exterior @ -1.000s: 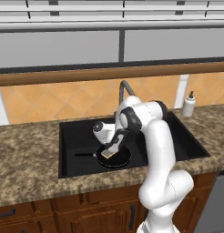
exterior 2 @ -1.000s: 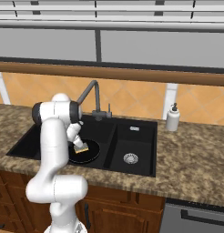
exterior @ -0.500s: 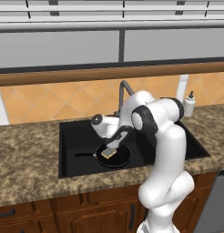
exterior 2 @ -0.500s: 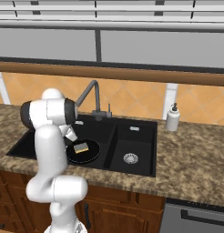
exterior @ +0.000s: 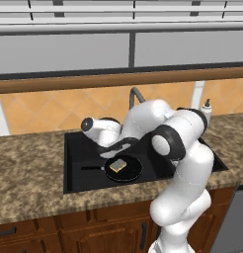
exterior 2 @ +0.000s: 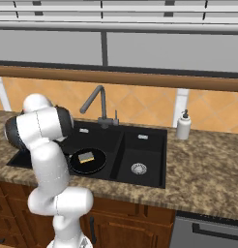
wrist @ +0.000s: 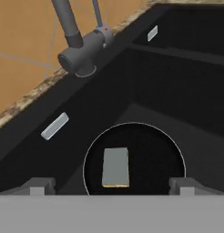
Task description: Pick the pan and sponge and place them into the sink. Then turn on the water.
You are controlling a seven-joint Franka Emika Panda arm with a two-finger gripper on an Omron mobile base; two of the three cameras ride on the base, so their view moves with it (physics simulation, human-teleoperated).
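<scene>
The sink point(exterior 2: 140, 181) is sunk into the brown speckled table point(exterior 2: 208, 179), its large basin on the left and the smaller one point(exterior 2: 139, 157) on the right with a round silver drain point(exterior 2: 138, 168). The pan point(exterior 2: 87, 161) lies flat on the floor of the large basin, toward the front edge of the sink, its thin handle point(exterior: 93, 168) pointing to the sink's left wall. The sponge point(wrist: 116, 167) lies inside the pan, grey-blue face up, apart from the rim all round. The gripper point(wrist: 111, 184) hangs above the pan with jaws spread wide, holding nothing. The faucet point(exterior 2: 96, 99) stands at the sink's back edge; whether any water runs from it is hard to tell. A white soap bottle point(exterior 2: 183, 125) stands on the table by the sink's back right corner.
</scene>
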